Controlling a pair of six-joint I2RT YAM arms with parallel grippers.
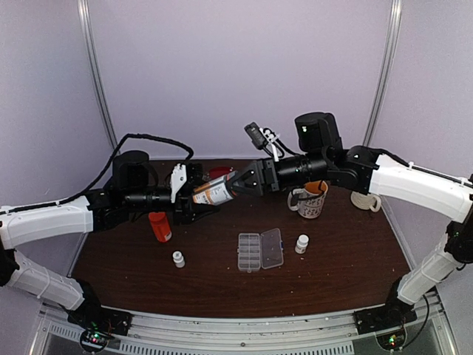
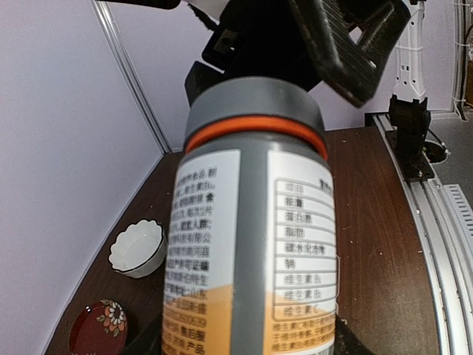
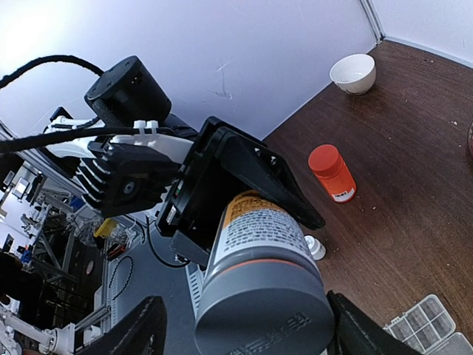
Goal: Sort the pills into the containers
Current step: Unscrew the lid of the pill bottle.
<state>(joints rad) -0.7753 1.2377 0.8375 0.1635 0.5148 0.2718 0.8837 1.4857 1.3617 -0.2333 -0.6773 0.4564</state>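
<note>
Starting from the arm bases along the near edge of the table and working back. Next in, middle of the table, the clear pill box with its lid flipped open to the right, plus a small white bottle off to its left and a second small white bottle just to its right. Can't make out any pills, not in the cells, not loose on the wood; way too tiny to tell. Further back toward the left edge, an orange-red bottle standing up. Then, up off the table, the main event: a grey-capped bottle clamped round its body by the left gripper, lying roughly level, long axis left to right, cap aimed straight at the right gripper. Right fingers spread either side of that cap with a gap showing on one side, so open and gripping nothing yet. Probably about to squeeze and twist it off; worth keeping cap and wrist on one line. Farthest back on the right, a mug and a white bowl.
</note>
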